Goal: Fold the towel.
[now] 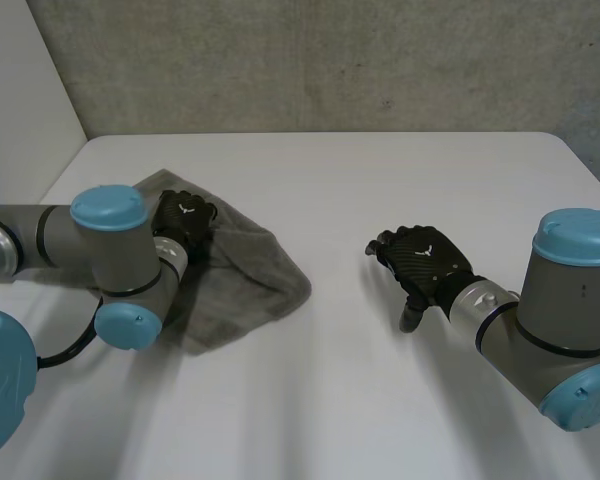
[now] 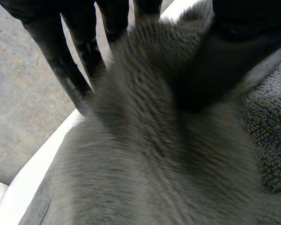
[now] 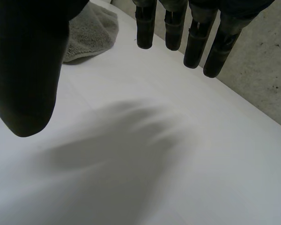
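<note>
White counter (image 1: 380,180), seen from the head camera. The grey towel (image 1: 245,275) lies bunched and unfolded at about 9 o'clock on it, one rounded lobe reaching toward the centre. The left arm (image 1: 40,240) crosses the towel's near-left part. The left hand (image 1: 185,222) sits on the towel's far edge, at roughly 11 o'clock of the cloth. In its wrist view a ridge of cloth runs up between the straight fingers (image 2: 61,65) and the thumb (image 2: 234,51), and appears pinched there. The right hand (image 1: 428,262) hovers over bare counter at about 3 o'clock, well apart from the towel, its fingers (image 3: 194,42) straight, slightly spread and holding nothing. Step in hand, as judged: gaining a hold in order to spread the towel flat. To do it well, the left pinch should take a single edge rather than a bundle. The right hand should cross to the lobe at the cloth's 4 o'clock and pull it taut before any fold.
</note>
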`<move>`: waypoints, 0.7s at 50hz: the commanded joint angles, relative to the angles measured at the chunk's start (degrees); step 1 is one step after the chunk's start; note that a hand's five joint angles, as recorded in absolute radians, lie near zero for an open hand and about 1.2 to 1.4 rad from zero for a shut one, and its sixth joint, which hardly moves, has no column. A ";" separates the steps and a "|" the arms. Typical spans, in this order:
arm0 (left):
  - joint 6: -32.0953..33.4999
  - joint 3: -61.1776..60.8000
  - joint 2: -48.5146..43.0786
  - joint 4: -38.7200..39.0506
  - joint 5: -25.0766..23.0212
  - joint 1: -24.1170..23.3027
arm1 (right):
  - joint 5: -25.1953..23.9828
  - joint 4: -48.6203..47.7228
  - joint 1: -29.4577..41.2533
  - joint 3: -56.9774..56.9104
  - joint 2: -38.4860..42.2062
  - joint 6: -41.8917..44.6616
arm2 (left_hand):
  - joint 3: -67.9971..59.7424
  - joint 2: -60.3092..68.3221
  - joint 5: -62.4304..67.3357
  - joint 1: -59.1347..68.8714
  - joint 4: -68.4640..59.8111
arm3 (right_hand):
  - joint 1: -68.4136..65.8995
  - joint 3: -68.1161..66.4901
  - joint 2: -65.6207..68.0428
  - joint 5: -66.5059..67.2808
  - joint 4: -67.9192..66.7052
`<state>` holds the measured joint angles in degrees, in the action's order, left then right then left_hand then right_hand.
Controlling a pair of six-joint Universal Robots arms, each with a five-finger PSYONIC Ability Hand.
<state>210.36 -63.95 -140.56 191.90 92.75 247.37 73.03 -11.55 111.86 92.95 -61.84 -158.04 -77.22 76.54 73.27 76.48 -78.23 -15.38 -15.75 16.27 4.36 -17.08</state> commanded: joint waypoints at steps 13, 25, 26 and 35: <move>-26.47 0.66 14.08 -10.05 2.52 -19.10 | 0.45 0.21 -2.70 -1.46 -1.18 1.15 | -2.78 3.46 -3.27 3.52 -1.77 | 3.61 3.99 -4.51 -2.60 5.31; -29.48 11.31 8.63 -10.50 6.04 -24.22 | 2.99 3.90 -6.91 -3.57 -4.78 0.63 | -2.64 3.32 -3.41 3.37 -1.63 | 3.95 4.32 -4.84 -2.93 5.65; -29.39 11.83 8.20 -10.50 6.04 -24.22 | 2.99 3.90 -6.91 -3.57 -4.78 0.63 | 16.85 -16.17 -22.90 -16.11 17.85 | 3.95 4.32 -4.84 -2.93 5.65; -29.13 7.37 11.07 -15.41 6.56 -20.19 | 5.63 4.43 -8.06 -4.71 -8.21 0.71 | 66.67 -65.98 -72.72 -65.93 67.67 | 4.45 4.83 -5.35 -3.44 6.15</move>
<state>181.06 -52.66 -132.38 179.98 99.19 223.75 77.22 -7.44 104.12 89.00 -68.08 -157.39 -16.29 16.68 15.02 15.99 -15.87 -14.86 -15.75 16.27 4.14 -16.24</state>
